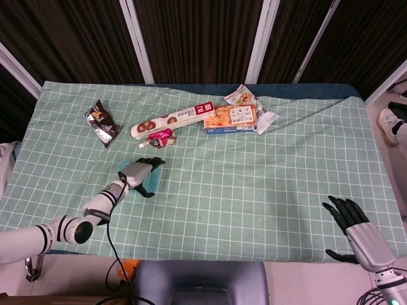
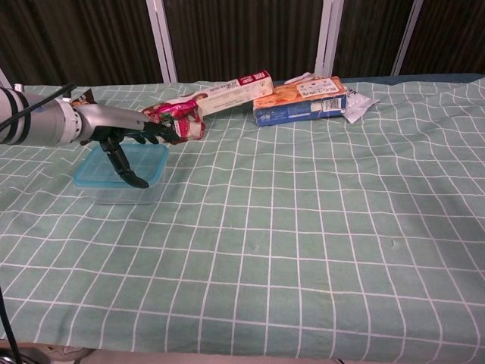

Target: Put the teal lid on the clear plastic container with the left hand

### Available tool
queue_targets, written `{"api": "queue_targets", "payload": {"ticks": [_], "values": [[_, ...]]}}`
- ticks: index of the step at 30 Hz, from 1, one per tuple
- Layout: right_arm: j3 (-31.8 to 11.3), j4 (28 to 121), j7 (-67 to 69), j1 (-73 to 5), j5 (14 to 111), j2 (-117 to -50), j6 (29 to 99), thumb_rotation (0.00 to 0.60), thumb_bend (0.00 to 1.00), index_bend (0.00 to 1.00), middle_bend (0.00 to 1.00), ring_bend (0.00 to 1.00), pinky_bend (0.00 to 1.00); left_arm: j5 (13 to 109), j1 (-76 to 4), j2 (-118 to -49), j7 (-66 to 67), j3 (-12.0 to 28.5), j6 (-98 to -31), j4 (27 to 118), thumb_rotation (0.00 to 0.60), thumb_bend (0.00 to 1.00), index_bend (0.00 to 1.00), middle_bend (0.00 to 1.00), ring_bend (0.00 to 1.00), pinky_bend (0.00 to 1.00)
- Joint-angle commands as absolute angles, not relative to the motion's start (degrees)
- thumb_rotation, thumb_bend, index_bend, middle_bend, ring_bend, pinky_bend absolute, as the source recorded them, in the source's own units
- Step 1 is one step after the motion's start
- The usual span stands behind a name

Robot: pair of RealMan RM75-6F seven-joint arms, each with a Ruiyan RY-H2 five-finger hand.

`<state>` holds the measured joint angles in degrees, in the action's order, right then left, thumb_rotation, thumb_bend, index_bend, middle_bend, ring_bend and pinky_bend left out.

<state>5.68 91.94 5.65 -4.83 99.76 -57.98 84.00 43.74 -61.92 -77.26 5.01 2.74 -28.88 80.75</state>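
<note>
— Head view first: what did the table [image 1: 254,190] look like?
— It wore a green checked cloth before dark slatted walls. One long box [image 1: 170,121], one flat box [image 1: 231,119] and three snack packets lay at the back. The right hand [image 1: 351,223] hung empty off the near edge, fingers apart.
— Chest view?
— The lid [image 2: 121,168] sat on the container [image 2: 120,191]; the left hand [image 2: 125,136] hovered over it, fingers spread, thumb touching the lid.

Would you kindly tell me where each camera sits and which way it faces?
Head view: high above the near edge, looking steeply down on the table; shows left hand and right hand.
Chest view: low at the near edge, looking across; shows only the left hand.
Both share the teal lid on the container.
</note>
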Motion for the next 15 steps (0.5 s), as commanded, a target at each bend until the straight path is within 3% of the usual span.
{"api": "queue_targets", "payload": {"ticks": [1,7,15], "values": [[5.7,91.8,5.8,-4.8,100.0,-58.0,84.1,0.6,0.19,0.03,0.09,0.0,0.0,43.2,-62.4,-76.8,5.9,2.0,-28.7,81.5,0.6,0.21,0.0,0.0,0.0,0.04],[5.7,91.7,5.6,-4.9,99.9,-58.1,83.9,0.6,0.19,0.03,0.09,0.0,0.0,47.1,-61.1,-73.9,9.9,1.3,-36.9,88.4,0.6,0.2,0.0,0.0,0.0,0.02],[6.0,91.8,4.9,-4.7,100.5,-58.3,84.1,0.6,0.19,0.03,0.09,0.0,0.0,59.9,-52.0,-69.1,12.5,-1.2,-53.2,99.7,0.6,0.21,0.0,0.03,0.0,0.02]]}}
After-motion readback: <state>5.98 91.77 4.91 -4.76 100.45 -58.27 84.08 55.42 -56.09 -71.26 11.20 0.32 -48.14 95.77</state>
